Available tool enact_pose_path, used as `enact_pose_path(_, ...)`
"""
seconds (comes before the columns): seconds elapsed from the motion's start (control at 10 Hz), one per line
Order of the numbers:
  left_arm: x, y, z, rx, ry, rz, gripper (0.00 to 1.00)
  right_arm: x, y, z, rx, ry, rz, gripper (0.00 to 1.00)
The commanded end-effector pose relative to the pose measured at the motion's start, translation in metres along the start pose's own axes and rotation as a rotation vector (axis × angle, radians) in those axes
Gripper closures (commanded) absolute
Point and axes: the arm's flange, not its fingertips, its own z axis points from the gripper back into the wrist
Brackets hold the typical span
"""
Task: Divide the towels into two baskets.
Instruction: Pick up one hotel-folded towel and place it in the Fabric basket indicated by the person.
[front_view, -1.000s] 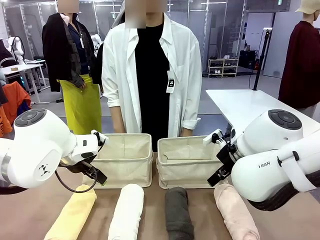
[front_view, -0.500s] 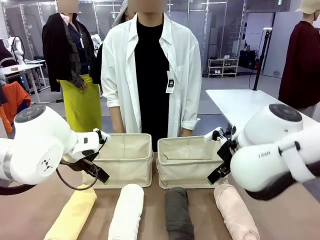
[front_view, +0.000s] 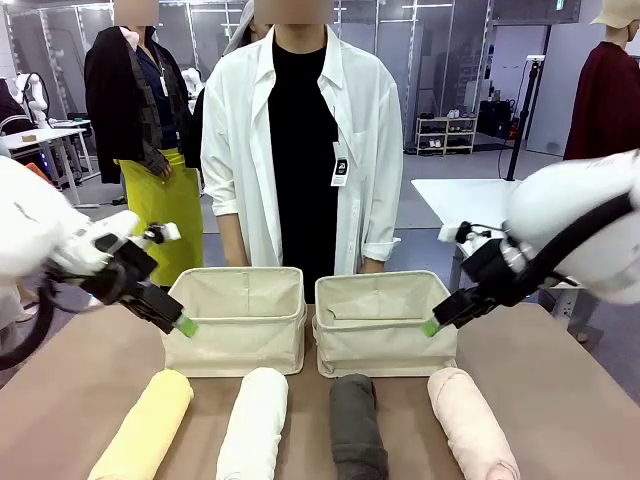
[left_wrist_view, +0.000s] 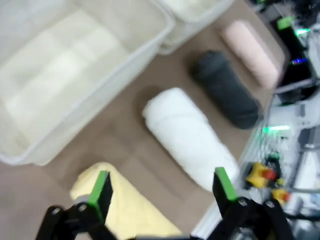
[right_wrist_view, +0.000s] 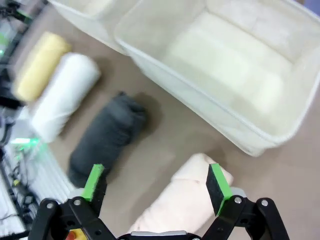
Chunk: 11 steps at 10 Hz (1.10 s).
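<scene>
Both arms are rising: no towel is picked yet. All four lie in a row on the table (front_view: 565, 385), on the robot's side of the baskets. Left gripper (front_view: 184, 324) has its jaws spread wide and empty, above the yellow towel (front_view: 147, 425), with the white towel (front_view: 255, 420) just beside. Right gripper (front_view: 432, 326) is also wide and empty, over the pink towel (front_view: 470, 420), with the dark grey towel (front_view: 357, 428) next to it. Left basket (front_view: 235, 345) and right basket (front_view: 385, 352) stand side by side with nothing inside, and a person (front_view: 300, 150) stands behind them. Next move, likely: each arm keeps rising and swings away, leaving its roll on the table. The towels are soft terry rolls lying lengthwise toward the robot. They look squashy and could unroll if pinched near an end.
</scene>
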Motion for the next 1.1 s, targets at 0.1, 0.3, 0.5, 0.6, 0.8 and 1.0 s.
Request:
enact_pose_path(0.1,-0.031,0.068,0.034,-0.274,-0.139,0.158,0.00,-0.034,-0.076,0.023,0.402,-0.141,-0.172,0.00)
enact_pose_path(0.3,-0.073,0.103,0.054,-0.365,-0.270,0.305,0.00,-0.075,-0.124,0.050,0.455,-0.267,-0.347,0.00)
enact_pose_path(0.5,-0.124,0.137,0.095,-0.364,-0.439,0.410,0.00,-0.140,-0.170,0.087,0.470,-0.457,-0.515,0.00)
enact_pose_path(0.6,-0.147,0.151,0.117,-0.352,-0.512,0.485,0.00,-0.175,-0.188,0.105,0.451,-0.526,-0.605,0.00)
enact_pose_path(0.8,-0.206,0.181,0.158,-0.292,-0.616,0.629,0.00,-0.242,-0.211,0.139,0.387,-0.615,-0.766,0.00)
enact_pose_path(1.0,-0.273,0.188,0.187,-0.245,-0.720,0.726,0.00,-0.295,-0.211,0.154,0.361,-0.676,-0.841,0.00)
